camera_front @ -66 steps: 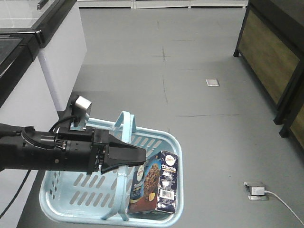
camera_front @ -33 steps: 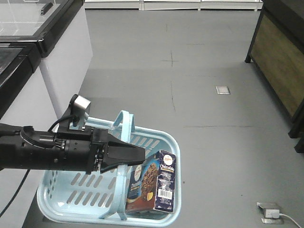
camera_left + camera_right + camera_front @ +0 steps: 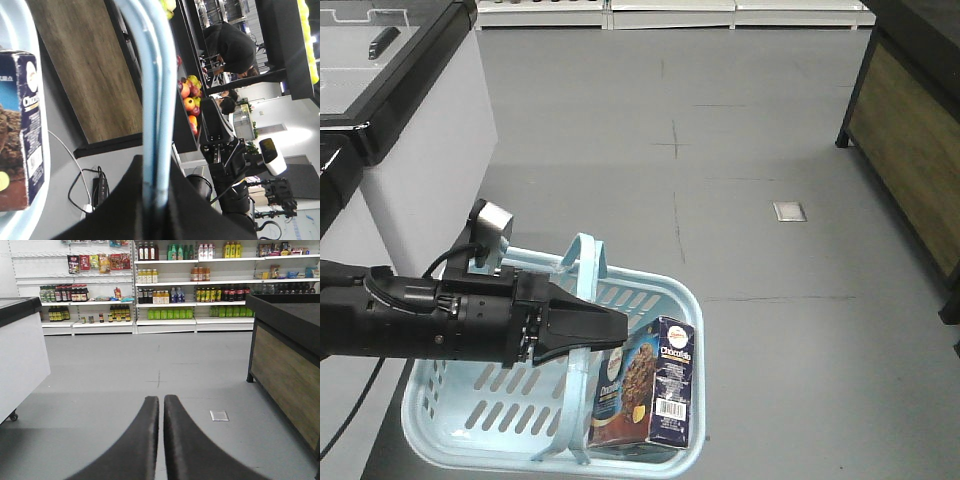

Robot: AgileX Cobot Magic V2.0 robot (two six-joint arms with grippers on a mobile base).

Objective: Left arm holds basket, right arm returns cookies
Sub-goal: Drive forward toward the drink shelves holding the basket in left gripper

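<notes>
The light blue basket (image 3: 470, 440) hangs by its two hoop handles (image 3: 582, 268) from my left gripper (image 3: 620, 330), which is shut on them. In the left wrist view both handles (image 3: 152, 90) run down between the dark jaws of the left gripper (image 3: 154, 172), pinched tight. The cookies (image 3: 645, 395), a dark navy and brown box, stand upright in the basket's right end, also visible as the cookies (image 3: 20, 140) at the left of that view. My right gripper (image 3: 163, 400) is shut and empty, pointing out over bare grey floor. It does not appear in the front view.
A white freezer cabinet (image 3: 410, 150) stands on the left and a dark wood-sided display (image 3: 910, 130) on the right. A metal floor plate (image 3: 790, 211) lies ahead. Shelves of bottles (image 3: 190, 290) line the far wall. Fruit (image 3: 189, 100) and a person (image 3: 232, 47) show beyond the handles.
The floor plate, freezer and wooden display have slid down in the front view. The floor socket at lower right has left the frame. Basket, cookies and left arm keep their places.
</notes>
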